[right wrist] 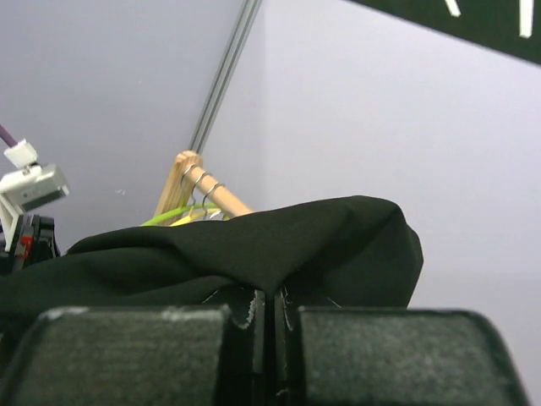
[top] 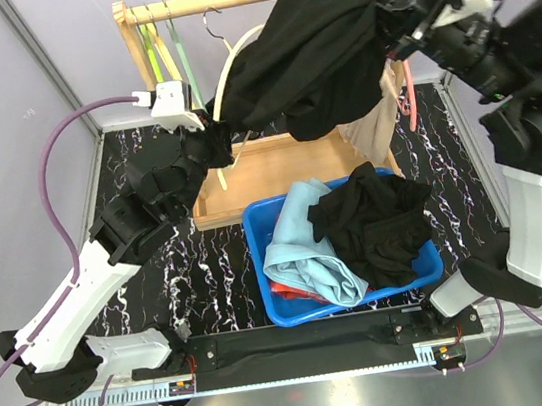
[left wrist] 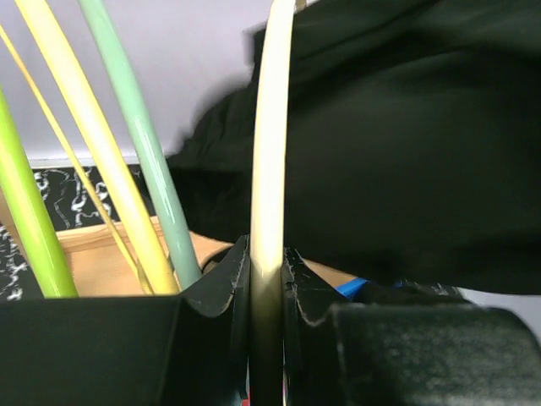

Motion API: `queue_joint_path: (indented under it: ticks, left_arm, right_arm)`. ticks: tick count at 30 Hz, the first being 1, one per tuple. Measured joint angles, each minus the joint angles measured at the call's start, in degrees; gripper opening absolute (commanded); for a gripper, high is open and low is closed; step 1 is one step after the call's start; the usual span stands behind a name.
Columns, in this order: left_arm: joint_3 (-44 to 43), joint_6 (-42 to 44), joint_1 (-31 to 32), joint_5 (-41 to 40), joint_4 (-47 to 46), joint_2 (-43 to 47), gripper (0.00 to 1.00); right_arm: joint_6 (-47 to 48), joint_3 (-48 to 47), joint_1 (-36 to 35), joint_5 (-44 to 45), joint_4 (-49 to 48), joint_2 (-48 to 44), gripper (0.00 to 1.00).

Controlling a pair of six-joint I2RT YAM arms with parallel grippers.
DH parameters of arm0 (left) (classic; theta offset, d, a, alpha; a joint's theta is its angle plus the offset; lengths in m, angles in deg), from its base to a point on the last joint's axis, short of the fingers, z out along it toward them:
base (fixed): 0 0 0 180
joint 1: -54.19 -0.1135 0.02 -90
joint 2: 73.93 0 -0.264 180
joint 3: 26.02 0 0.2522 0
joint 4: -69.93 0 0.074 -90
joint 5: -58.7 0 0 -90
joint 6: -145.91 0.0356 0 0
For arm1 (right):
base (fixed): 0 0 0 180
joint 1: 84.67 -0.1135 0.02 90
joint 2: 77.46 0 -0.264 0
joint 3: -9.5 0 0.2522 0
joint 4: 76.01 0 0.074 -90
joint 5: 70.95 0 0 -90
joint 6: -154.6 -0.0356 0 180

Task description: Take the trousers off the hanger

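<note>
Cloth of the black trousers (top: pixel 320 45) stretches above the counter's (top: pixel 221 281) far edge. The right gripper (right wrist: pixel 272 304) pinches it; the left gripper (left wrist: pixel 266 275) clamps the cream hanger (left wrist: pixel 270 127). A blue bin (top: pixel 256 240) at the middle holds a light blue pair (top: pixel 303 249).

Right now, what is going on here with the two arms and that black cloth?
The left tool clamps a cream hanger, while the right tool pinches a pair of black trousers and holds it high by the wooden rail. The cloth stretches between them, seemingly not yet free of the hanger. A blue bin below holds other pairs. A beige pair hangs on the rack.
</note>
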Motion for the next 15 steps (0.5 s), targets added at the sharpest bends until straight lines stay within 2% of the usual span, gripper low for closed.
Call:
queue_joint_path:
  ticks: [3, 11, 15]
  left_arm:
    - [0.31, 0.68, 0.00, -0.57, 1.09, -0.24, 0.00]
    - [0.35, 3.30, 0.00, -1.64, 2.14, -0.24, 0.00]
    - [-0.20, 4.48, 0.00, -1.97, 2.45, -0.39, 0.00]
  right_arm:
    - [0.94, -2.32, -0.02, 0.83, 0.81, -0.79, 0.00]
    - [4.04, -0.35, 0.39, 1.27, 8.48, -5.22, 0.00]
    - [4.98, -3.08, 0.66, 2.62, 11.82, -5.38, 0.00]
